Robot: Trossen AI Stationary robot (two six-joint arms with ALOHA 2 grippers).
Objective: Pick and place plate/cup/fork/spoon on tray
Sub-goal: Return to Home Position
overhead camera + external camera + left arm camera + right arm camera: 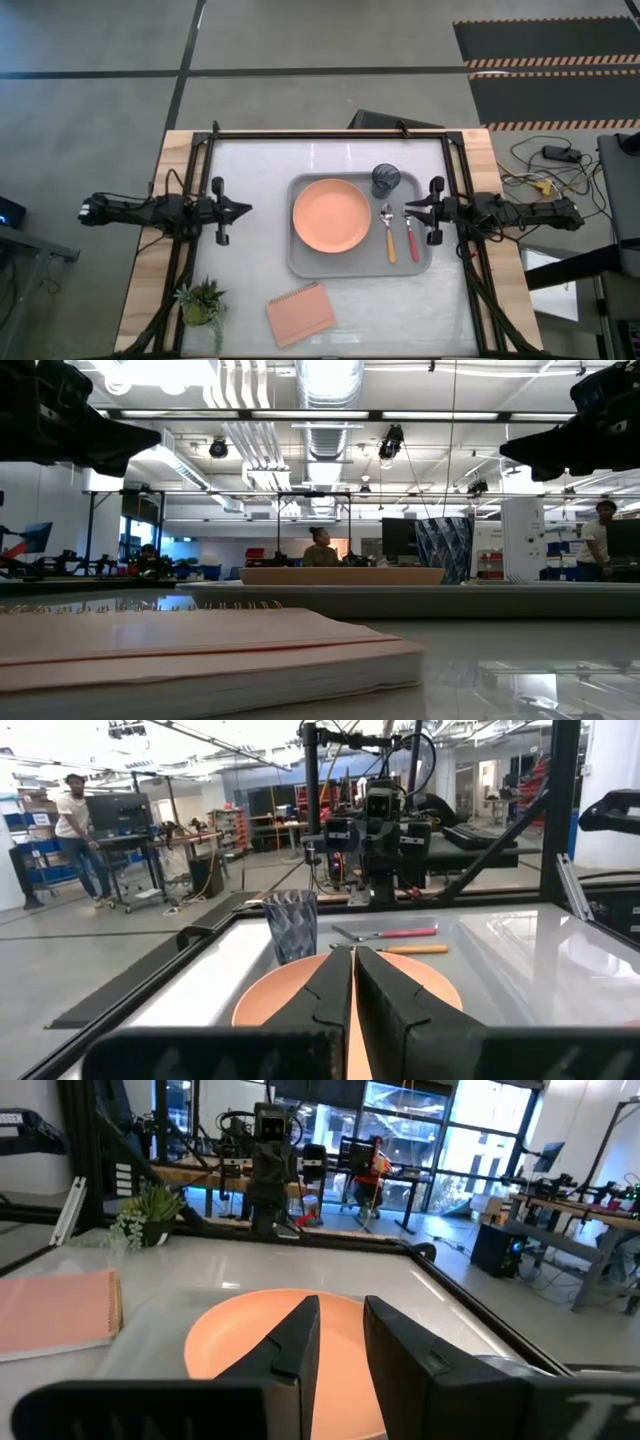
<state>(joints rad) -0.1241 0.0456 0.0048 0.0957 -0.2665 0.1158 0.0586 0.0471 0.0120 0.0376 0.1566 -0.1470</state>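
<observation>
The light-grey tray (300, 262) lies at the table's middle. On it rest the salmon-orange plate (330, 215), the dark cup (386, 179) upright at the far right, the orange-handled spoon (389, 235) and the red-pink-handled fork (411, 237). My left gripper (245, 209) is shut and empty, held above the table left of the tray. My right gripper (408, 208) is open by a narrow gap and empty. It hangs high over the tray's right edge (505, 452), above the fork's tines. The left wrist view shows the cup (291, 923), fork (395, 932) and spoon (405, 949).
A salmon-pink spiral notebook (300, 313) lies near the table's front edge, close before the low camera (200, 650). A small potted plant (203, 303) stands at the front left. A dark frame (330, 133) runs round the table. People stand in the room beyond.
</observation>
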